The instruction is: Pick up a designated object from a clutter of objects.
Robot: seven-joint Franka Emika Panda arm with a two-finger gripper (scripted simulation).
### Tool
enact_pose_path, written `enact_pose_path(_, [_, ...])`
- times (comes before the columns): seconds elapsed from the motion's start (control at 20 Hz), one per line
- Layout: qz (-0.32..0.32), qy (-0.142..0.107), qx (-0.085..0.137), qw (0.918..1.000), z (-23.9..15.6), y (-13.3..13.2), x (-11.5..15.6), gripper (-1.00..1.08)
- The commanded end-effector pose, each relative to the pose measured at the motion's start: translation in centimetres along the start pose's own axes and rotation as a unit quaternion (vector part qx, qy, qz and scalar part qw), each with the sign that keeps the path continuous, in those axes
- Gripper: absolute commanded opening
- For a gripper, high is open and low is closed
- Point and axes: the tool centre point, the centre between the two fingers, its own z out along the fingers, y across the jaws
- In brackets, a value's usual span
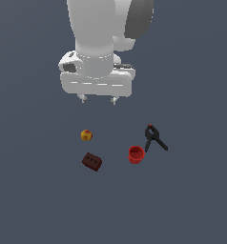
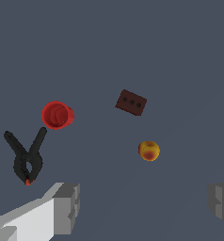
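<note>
The dark red-brown block (image 1: 92, 161) with small dark holes in one face lies on the grey floor, also in the wrist view (image 2: 131, 102). The yellow-red ball (image 1: 86, 135) (image 2: 149, 151) lies close behind it. The red cup (image 1: 136, 155) (image 2: 57, 115) and the black spring clamp (image 1: 155, 137) (image 2: 27, 157) lie toward the exterior view's right. My gripper (image 1: 98, 99) hangs high above the objects, open and empty, its fingertips (image 2: 67, 207) wide apart. It is above and behind the ball, well away from the block.
Only the flat dark grey floor (image 1: 39, 200) surrounds the four objects. The white arm body (image 1: 98, 43) fills the upper middle of the exterior view.
</note>
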Motion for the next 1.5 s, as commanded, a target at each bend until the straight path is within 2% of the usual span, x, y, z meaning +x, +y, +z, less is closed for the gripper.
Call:
enact_pose_path(0.0, [0.004, 0.000, 0.000, 1.0000, -0.1, 0.2, -0.1, 1.00])
enact_pose_path(0.45, [-0.023, 0.000, -0.001, 0.9997, 0.8, 0.2, 0.6, 1.00])
enact_pose_path(0.85, [-0.086, 0.000, -0.001, 0.9963, 3.0, 0.6, 2.2, 1.00])
enact_pose_path(1.15, [-0.155, 0.000, -0.001, 0.9879, 5.7, 1.1, 3.8, 1.00])
enact_pose_path(1.45, [-0.226, 0.000, 0.000, 0.9741, 8.6, 1.5, 5.3, 1.00])
